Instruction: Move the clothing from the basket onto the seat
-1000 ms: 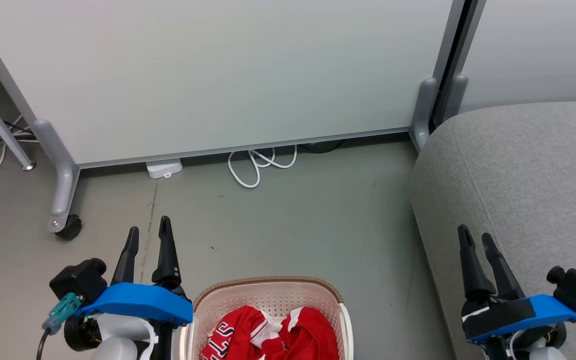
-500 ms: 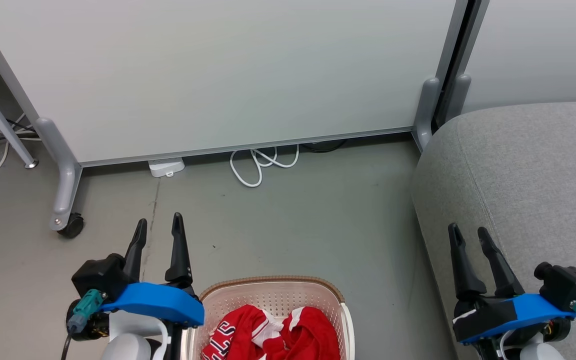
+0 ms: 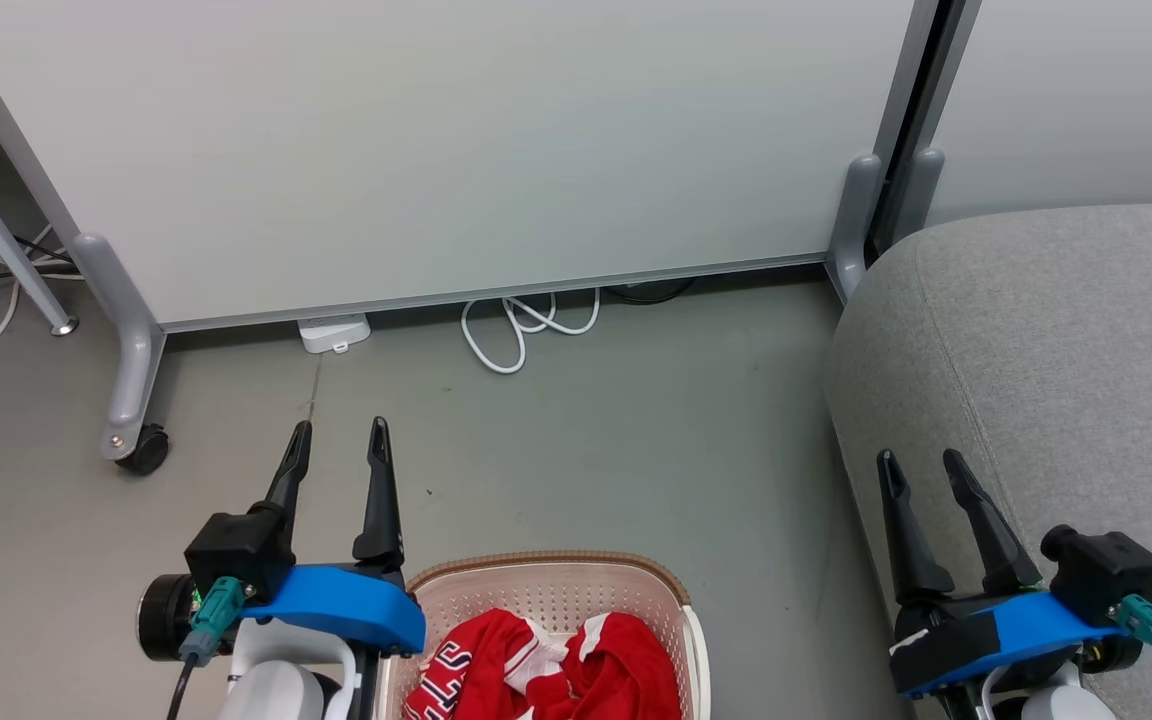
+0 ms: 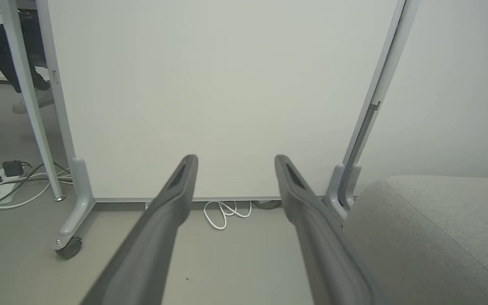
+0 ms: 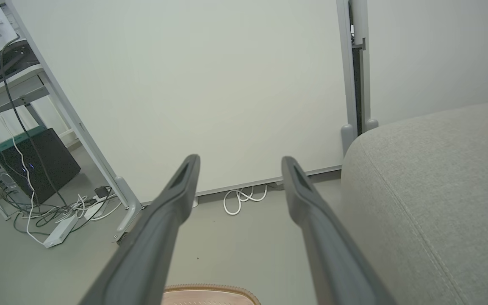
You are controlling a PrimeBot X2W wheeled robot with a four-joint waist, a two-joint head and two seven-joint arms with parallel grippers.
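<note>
- The left gripper (image 3: 340, 425), left of the basket (image 3: 546, 560), and the right gripper (image 3: 918, 456), by the seat (image 3: 1056, 330), gape wide, empty.
- The robot should lower one onto the clothing (image 3: 546, 670) and pinch a thick fold.

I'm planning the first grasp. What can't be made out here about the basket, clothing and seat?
- Head view: the basket has its near half cut off by the bottom edge, and its left rim is behind the blue mount of the left hand.
- Head view: the clothing is bunched and cropped, so garment count and lettering are unreadable.
- Head view: the seat runs past the right edge.
</note>
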